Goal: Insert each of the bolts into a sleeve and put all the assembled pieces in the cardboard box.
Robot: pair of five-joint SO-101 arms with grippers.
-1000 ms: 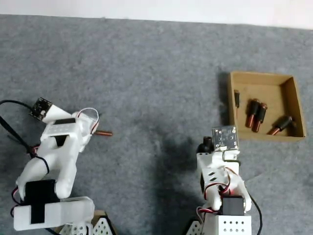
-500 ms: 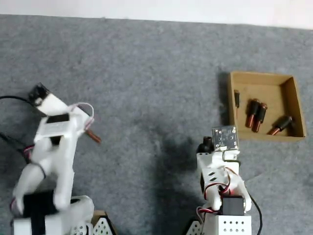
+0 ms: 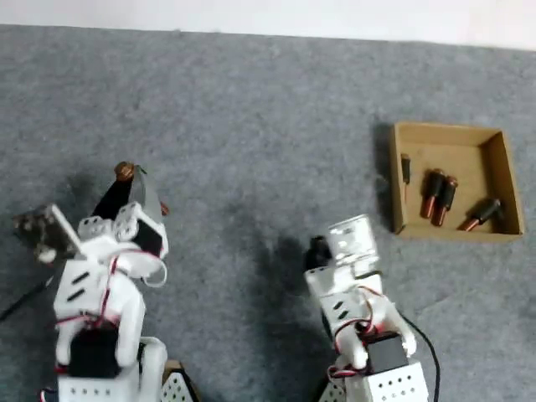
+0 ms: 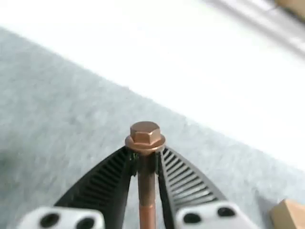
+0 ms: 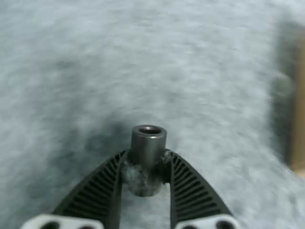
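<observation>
1. L pincer (image 4: 145, 157) clamps the copper bolt (image 4: 145, 137) by the shank, just under the hex head. The head pokes past the tips, at the left side of the grey counter (image 3: 251, 109).
2. R pincer (image 5: 147, 162) grips a dark sleeve (image 5: 148, 142) w/ its open bore facing outward, mid-counter, near-left of the box.
3. Cardboard box (image 3: 394, 184) sits far right. Inside are three bolt+sleeve pieces (image 3: 434, 194) and one thin dark item (image 3: 405, 170) by the left wall.

Copper bolt (image 4: 145, 137), dark grey sleeve (image 5: 148, 145) — speckled grey table (image 3: 251, 126).
</observation>
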